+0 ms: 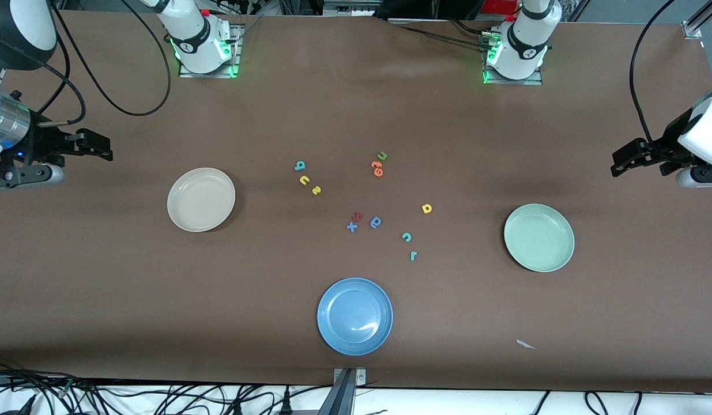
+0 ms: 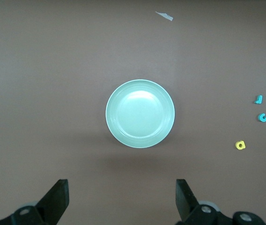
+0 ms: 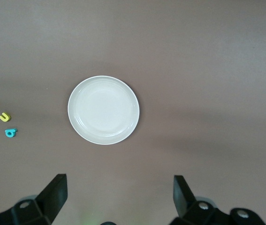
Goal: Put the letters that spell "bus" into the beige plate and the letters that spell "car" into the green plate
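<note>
Nearest the front camera you have the round blue plate [image 1: 354, 316], glossy and shallow, on the matte brown table [image 1: 102, 288]. A small white scrap [image 1: 526, 344] lies toward the left arm's end.

Farther in, the pale mint green plate [image 1: 539, 237] and the cream beige plate [image 1: 201, 199] sit at opposite ends, both round with raised rims, both holding nothing.

Between them the foam letters lie flat on the table: teal r [image 1: 413, 256], teal c [image 1: 407, 237], yellow a [image 1: 427, 208] in a loose line toward the green plate. Farther back, yellow s [image 1: 316, 190], yellow u [image 1: 304, 180], teal b [image 1: 300, 166] run in a diagonal toward the beige plate.

Stray letters: blue x [image 1: 351, 226], a red letter [image 1: 358, 217], a blue a-like letter [image 1: 376, 222], orange letters [image 1: 377, 168], green u [image 1: 382, 155].

The left gripper [image 2: 122, 199] hangs above the table by the green plate, fingers spread wide, holding nothing. The right gripper [image 3: 120, 197] hangs likewise by the beige plate, spread wide, holding nothing.
</note>
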